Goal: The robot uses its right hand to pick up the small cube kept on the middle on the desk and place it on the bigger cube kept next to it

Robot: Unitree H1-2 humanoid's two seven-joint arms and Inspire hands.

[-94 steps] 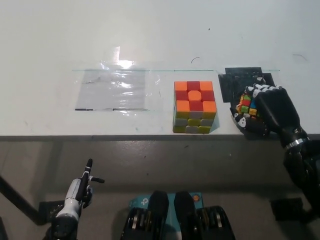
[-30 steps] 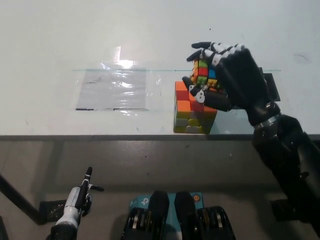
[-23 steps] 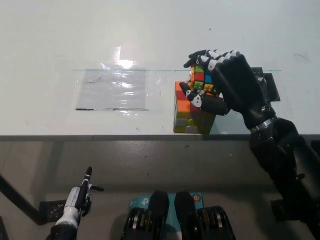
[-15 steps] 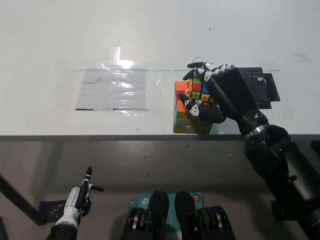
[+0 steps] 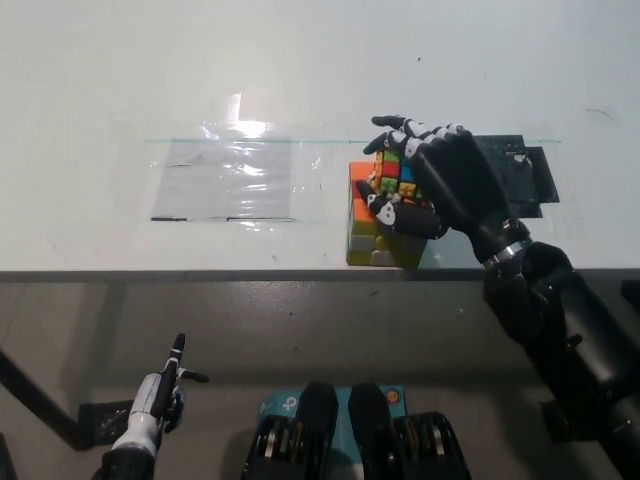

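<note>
Multicoloured, the small cube (image 5: 393,171) sits in the black right hand (image 5: 440,185), whose fingers (image 5: 400,212) are closed around it, directly over the top of the bigger cube (image 5: 371,233); whether the two touch is unclear. That bigger cube stands near the white bench's (image 5: 200,80) front edge, beside a clear plastic sheet (image 5: 228,180). The white left hand (image 5: 150,405) rests low, below the bench.

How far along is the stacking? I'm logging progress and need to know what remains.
Done: the small cube is off the desk, lifted by the black right hand, which is shut on it. In hand: the cube sits over the bigger cube, seemingly at its top face; actual contact is hidden. Left: release the cube and pull the hand away. The white left hand rests below the desk edge.
</note>
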